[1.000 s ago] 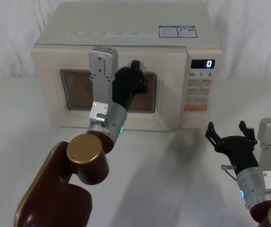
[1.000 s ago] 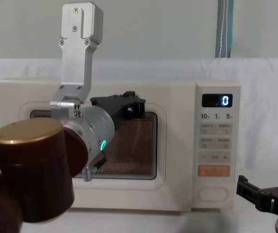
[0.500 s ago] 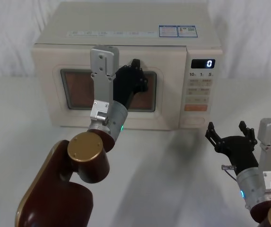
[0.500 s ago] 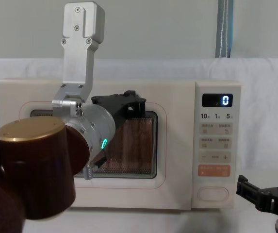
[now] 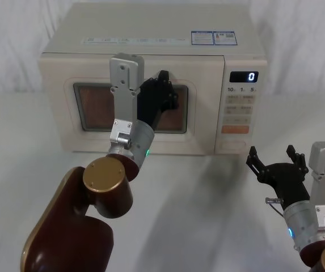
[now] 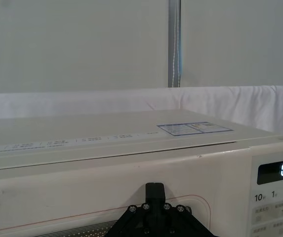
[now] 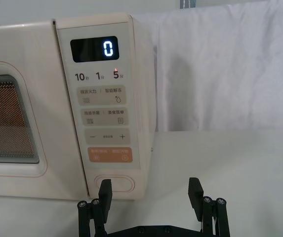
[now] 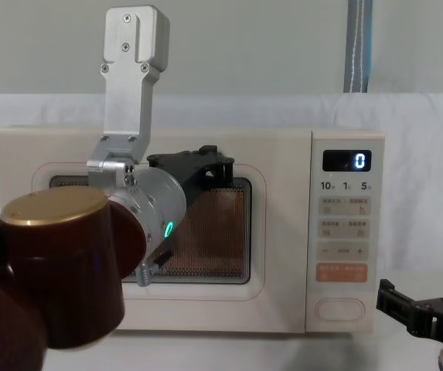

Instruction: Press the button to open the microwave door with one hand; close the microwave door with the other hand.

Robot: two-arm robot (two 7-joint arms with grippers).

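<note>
Cream microwave door [image 5: 129, 107] sits flush, shut. Left hand [image 5: 161, 96] up against door window; whether its prongs are spread or closed, cannot tell. Right hand [image 7: 151, 197] prongs spread, empty, low before button [image 7: 114, 183], not touching. Your risks: left hand blocks door swing if you press now; right hand drifts up to orange key [image 7: 109, 156].

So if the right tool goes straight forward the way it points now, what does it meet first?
Most likely the button at the bottom of the control panel: the right tool, open, points at the microwave's lower front, and the button sits slightly left of its centre. The distance between them is unclear.
</note>
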